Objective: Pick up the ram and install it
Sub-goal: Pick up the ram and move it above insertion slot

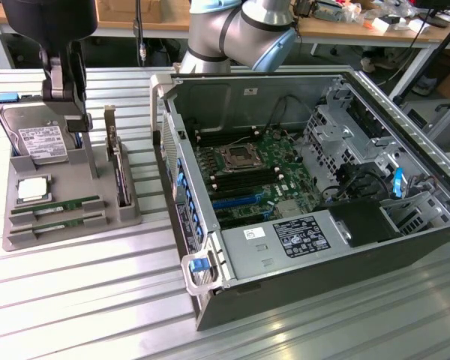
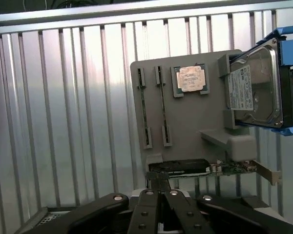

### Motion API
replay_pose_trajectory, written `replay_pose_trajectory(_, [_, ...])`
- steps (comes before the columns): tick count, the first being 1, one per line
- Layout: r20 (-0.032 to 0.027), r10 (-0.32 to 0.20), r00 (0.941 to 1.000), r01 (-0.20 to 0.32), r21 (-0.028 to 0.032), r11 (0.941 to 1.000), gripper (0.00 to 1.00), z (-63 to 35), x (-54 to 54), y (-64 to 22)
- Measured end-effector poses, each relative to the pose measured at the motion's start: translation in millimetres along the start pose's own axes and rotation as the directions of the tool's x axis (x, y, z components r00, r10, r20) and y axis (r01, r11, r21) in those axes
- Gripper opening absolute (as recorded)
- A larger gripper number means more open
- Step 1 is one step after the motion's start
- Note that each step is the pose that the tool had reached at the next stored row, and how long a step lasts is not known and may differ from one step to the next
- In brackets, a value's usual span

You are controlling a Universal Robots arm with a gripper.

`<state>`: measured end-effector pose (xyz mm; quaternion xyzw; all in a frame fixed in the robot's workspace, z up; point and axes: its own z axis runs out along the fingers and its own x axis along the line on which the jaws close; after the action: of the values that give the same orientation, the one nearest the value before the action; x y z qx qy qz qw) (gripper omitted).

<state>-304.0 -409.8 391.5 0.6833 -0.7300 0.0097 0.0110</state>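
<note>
The gripper (image 1: 81, 122) hung above the grey tray (image 1: 67, 232) with its claw pressed together and nothing between the fingers (image 2: 158, 181), which in the wrist view sat over the tray edge where the expansion card (image 2: 205, 168) stood. One ram stick (image 1: 56, 204) and a second ram stick (image 1: 60, 220) lay side by side in their slots in the tray, well apart from the claw, just beside the square processor chip (image 1: 32, 190). A hard drive (image 1: 39, 142) leaned at the tray's far end. To the exterior view's right of the tray lay the open computer case (image 1: 405, 247), its motherboard (image 1: 255, 169) exposed, on the ribbed metal table (image 1: 97, 300)
</note>
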Motion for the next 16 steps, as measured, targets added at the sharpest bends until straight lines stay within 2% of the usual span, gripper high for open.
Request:
replay_pose_trajectory(2, [-0.0001,-0.015,0.9999,0.015,0.0004,0.9999,0.10,0.1,0.0,0.0])
replay_pose_trajectory(9, [-0.0001,-0.015,0.9999,0.015,0.0005,0.9999,0.11,0.1,0.0,0.0])
replay_pose_trajectory(10, [-0.0001,-0.015,0.9999,0.015,0.0005,0.9999,0.16,0.1,0.0,0.0])
replay_pose_trajectory(11, [-0.0001,-0.015,0.9999,0.015,0.0005,0.9999,0.16,0.1,0.0,0.0])
replay_pose_trajectory(13, [0.0000,-0.015,0.9999,0.015,0.0005,0.9999,0.29,0.1,0.0,0.0])
replay_pose_trajectory(14, [0.0000,-0.015,0.9999,0.015,0.0005,0.9999,0.29,0.1,0.0,0.0])
replay_pose_trajectory(15, [0.0000,-0.015,0.9999,0.015,0.0005,0.9999,0.36,0.1,0.0,0.0])
replay_pose_trajectory(16, [-0.0001,-0.015,0.9999,0.015,0.0005,0.9999,0.36,0.1,0.0,0.0])
